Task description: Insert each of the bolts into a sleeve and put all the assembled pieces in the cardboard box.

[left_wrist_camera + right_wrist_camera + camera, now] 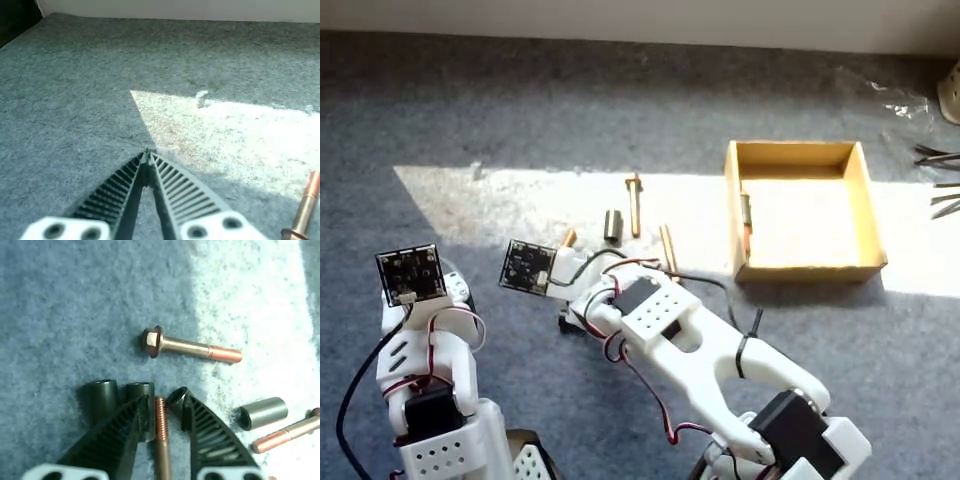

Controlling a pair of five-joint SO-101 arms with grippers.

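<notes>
My right gripper (162, 400) is open low over the carpet, with a copper bolt (160, 437) lying between its fingers. Two dark sleeves (101, 396) stand beside one finger, the nearer sleeve (140, 392) touching it. Past the tips lies another bolt (190, 346), and off to the side a grey sleeve (262, 412) and a third bolt (287, 432). The high view shows a sleeve (612, 225) and bolts (634, 205) (667, 248) left of the cardboard box (865, 215), which holds one assembled piece (745, 215). My left gripper (148, 154) is shut and holds nothing, with a bolt (305, 210) off to its side.
The right arm (660, 320) stretches from the lower right across the carpet toward the parts. The left arm (430, 360) stands at the lower left. Metal tools (940, 180) lie at the right edge beyond the box. A sunlit band crosses the carpet.
</notes>
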